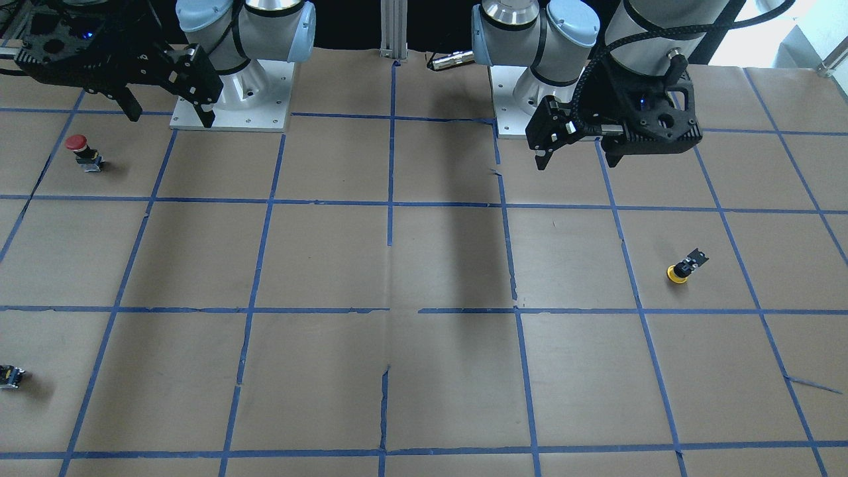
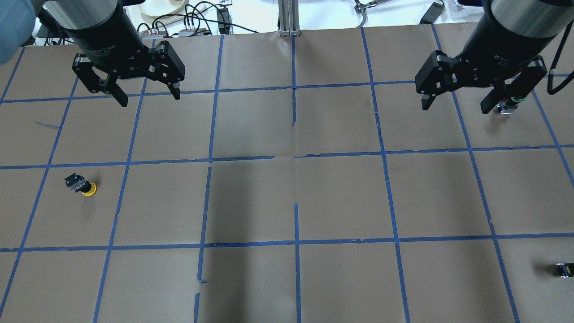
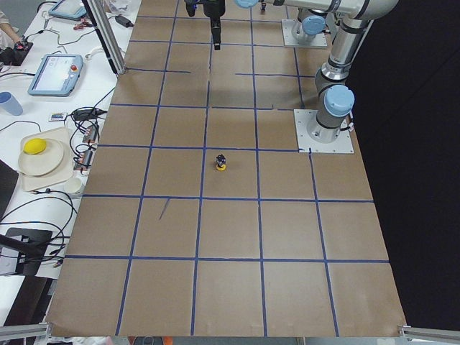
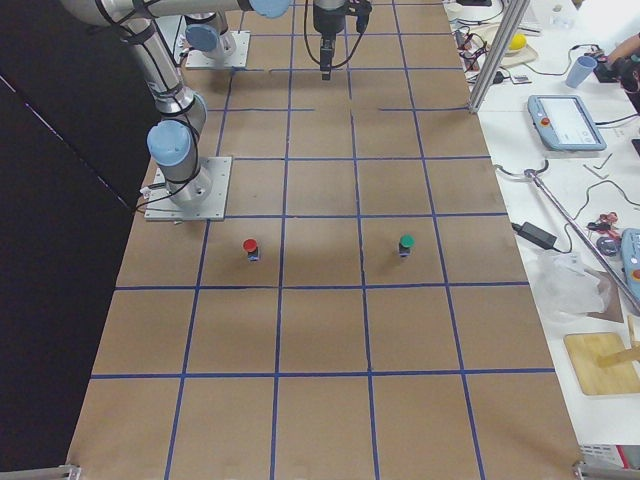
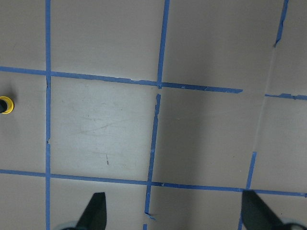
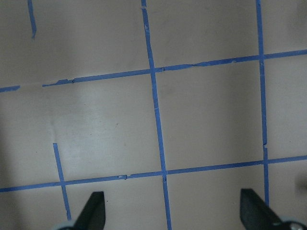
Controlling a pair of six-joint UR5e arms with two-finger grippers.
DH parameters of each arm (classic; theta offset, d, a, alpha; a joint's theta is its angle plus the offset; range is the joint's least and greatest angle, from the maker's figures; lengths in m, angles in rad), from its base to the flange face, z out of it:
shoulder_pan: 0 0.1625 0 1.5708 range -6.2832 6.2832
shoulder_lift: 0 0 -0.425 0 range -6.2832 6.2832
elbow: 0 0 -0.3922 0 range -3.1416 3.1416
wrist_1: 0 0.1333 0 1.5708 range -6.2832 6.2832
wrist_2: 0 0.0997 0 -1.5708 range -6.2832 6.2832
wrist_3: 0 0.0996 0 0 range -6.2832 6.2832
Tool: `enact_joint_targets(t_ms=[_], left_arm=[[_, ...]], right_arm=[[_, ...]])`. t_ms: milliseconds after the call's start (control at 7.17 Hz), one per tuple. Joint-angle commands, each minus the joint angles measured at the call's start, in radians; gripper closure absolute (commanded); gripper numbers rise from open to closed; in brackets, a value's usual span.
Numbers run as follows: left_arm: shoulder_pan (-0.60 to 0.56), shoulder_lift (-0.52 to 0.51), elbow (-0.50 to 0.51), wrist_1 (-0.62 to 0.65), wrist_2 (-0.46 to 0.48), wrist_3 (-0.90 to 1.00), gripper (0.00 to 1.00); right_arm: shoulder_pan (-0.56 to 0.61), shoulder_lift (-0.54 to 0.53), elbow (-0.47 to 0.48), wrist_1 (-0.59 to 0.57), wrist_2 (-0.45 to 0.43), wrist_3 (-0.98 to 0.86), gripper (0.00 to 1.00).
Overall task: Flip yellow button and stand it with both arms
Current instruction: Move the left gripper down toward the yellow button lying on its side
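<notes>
The yellow button lies tipped over on the brown paper, cap toward the table, black-and-grey body slanting up. It shows at the left in the overhead view, in the exterior left view, and at the left edge of the left wrist view. My left gripper hangs open and empty above the table, well behind the button; it also shows in the front view and the left wrist view. My right gripper is open and empty on the far side.
A red-capped button stands near the right arm's base. A green-capped button stands on the table, well below the right gripper. A metal post stands between the arm bases.
</notes>
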Motion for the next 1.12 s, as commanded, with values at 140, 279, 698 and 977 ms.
enact_joint_targets(t_ms=[140,279,698,977], left_arm=[[0.035,-0.004,-0.029,-0.002,0.008,0.156,0.01],[0.106,0.000,-0.078,0.013,0.027,0.225,0.01],[0.342,-0.007,-0.257,0.231,0.027,0.579,0.01],[0.438,-0.015,-0.361,0.380,0.027,0.922,0.01]], right_arm=[[0.000,0.000,0.001,0.001,-0.001,0.007,0.00],[0.000,-0.002,0.001,0.001,-0.002,0.010,0.00],[0.000,-0.002,0.001,0.003,-0.002,0.016,0.00],[0.000,-0.003,0.001,0.002,-0.002,0.017,0.00]])
